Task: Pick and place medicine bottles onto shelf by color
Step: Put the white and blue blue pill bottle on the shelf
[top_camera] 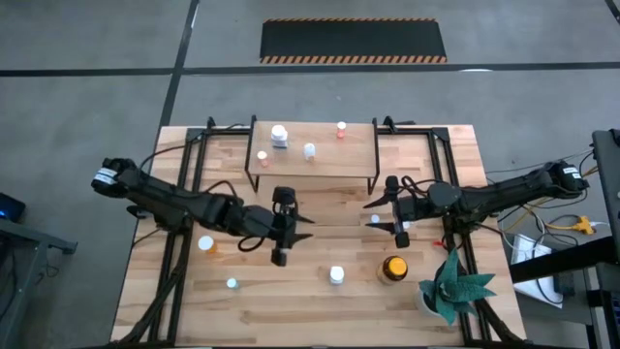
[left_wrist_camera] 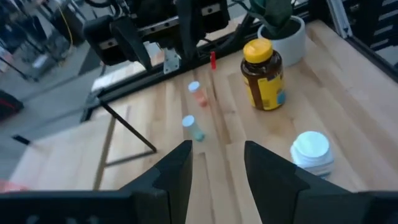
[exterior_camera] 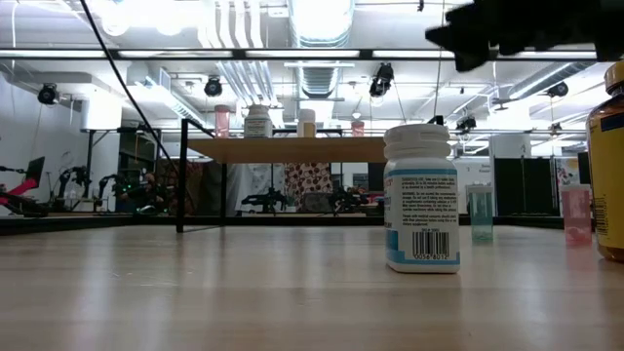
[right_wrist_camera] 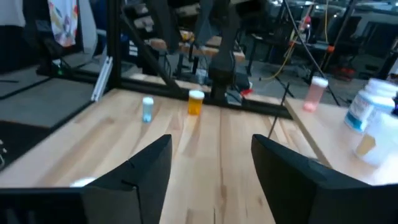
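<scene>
The shelf (top_camera: 310, 160) stands at the table's far middle. It bears a white bottle (top_camera: 279, 136), a pale-blue-capped vial (top_camera: 309, 150), a red vial (top_camera: 341, 128) and another small vial (top_camera: 262, 155). On the table stand an amber bottle with a yellow label (top_camera: 393, 269), a white bottle (top_camera: 336, 275), an orange vial (top_camera: 206, 244) and a pale-blue vial (top_camera: 232, 284). Two small vials (left_wrist_camera: 193, 127) (left_wrist_camera: 196, 93) stand by my right gripper. My left gripper (left_wrist_camera: 217, 149) is open and empty in front of the shelf, pointing right. My right gripper (right_wrist_camera: 211, 146) is open and empty, pointing left.
A green spiky plant in a white pot (top_camera: 450, 286) stands at the near right corner, beside the amber bottle. The shelf's thin black legs (exterior_camera: 181, 175) stand behind the grippers. The two grippers face each other about a hand's width apart over the table's middle.
</scene>
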You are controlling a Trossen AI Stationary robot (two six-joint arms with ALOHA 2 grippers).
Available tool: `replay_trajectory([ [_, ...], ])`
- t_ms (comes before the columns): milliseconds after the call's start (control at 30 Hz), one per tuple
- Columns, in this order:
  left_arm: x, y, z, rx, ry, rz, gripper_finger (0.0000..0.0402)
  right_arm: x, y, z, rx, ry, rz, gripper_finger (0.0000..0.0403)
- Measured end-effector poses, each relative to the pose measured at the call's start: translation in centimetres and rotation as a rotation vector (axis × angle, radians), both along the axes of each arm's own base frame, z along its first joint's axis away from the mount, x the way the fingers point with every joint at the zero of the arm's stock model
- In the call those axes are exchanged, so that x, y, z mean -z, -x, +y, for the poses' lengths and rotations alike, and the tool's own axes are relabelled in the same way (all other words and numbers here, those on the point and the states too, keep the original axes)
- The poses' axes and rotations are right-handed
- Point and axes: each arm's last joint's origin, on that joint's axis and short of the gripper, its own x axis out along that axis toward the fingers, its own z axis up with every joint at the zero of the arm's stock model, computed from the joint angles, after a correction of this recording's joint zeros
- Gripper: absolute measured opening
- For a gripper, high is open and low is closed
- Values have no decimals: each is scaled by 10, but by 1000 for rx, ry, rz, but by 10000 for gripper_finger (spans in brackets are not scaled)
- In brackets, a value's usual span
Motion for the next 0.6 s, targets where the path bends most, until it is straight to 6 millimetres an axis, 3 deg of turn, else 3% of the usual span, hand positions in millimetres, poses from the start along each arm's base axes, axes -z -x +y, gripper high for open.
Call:
replay_trajectory([
  [300,-2,-1,2,26,-78,-13,128,-15,-25,17,-62,38,214,240],
  [600,-1,-1,2,26,-78,-8,128,-4,-57,41,-93,-17,471,228],
])
